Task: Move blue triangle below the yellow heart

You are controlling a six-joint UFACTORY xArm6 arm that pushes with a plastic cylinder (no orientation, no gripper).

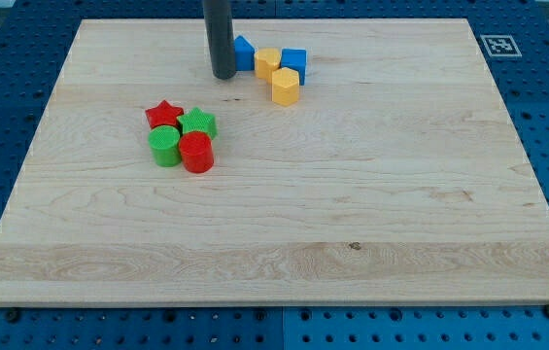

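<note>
The blue triangle lies near the view's top, partly hidden behind my rod. My tip rests on the board right at its left side, touching or nearly so. Just to the right of the triangle sit two yellow blocks: one next to the triangle and another lower right of it. The one next to the triangle is the heart. A blue cube stands to the right of the upper yellow block.
A cluster sits left of centre: red star, green star, green cylinder, red cylinder. The wooden board lies on a blue perforated table with a marker tag at top right.
</note>
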